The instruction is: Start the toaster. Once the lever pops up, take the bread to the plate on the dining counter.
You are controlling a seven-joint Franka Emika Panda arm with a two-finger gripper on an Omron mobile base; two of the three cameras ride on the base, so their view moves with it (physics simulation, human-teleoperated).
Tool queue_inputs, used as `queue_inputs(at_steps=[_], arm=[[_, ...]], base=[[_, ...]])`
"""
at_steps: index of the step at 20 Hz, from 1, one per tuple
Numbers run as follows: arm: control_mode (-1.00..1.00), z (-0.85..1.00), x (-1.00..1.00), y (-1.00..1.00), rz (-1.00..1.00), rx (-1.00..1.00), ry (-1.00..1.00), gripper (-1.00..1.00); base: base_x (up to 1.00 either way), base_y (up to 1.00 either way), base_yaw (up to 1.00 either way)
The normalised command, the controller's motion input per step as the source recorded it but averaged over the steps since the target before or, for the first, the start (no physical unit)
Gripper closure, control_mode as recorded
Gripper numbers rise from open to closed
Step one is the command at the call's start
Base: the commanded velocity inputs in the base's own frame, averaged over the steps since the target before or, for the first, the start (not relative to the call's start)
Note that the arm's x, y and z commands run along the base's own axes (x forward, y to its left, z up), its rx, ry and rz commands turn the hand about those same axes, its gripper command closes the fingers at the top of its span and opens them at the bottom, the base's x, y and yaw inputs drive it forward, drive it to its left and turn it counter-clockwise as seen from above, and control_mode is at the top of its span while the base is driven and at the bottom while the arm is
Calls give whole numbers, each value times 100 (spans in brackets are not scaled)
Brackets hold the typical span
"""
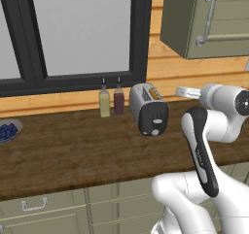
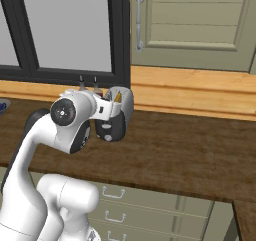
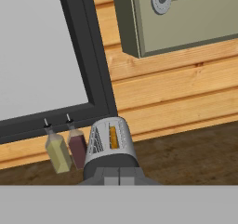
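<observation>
**Hand facing the toaster**

While the arm is hanging above the wooden counter [image 1: 73, 155], I am seeing the toaster [image 1: 148, 109] standing beside two bottles [image 1: 111, 101] under the window [image 1: 78, 29], bread [image 3: 113, 137] sitting in one slot. I cannot tell how the gripper's jaws are standing.

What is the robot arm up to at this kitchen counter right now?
The white arm reaches toward the toaster on the wood counter, its gripper raised beside the toaster's top and holding nothing. Whether its fingers are open or shut is unclear. The bread sits in one slot, and the lever sits low on the black end panel. Two bottles stand beside it.
</observation>
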Motion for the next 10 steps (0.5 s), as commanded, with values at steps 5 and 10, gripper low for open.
queue_inputs(at_steps=[5, 10], arm=[[-100, 0, 0, 0, 0, 0, 0, 100], [-100, 0, 0, 0, 0, 0, 0, 100]], base=[[0, 0, 0], [0, 0, 0]])
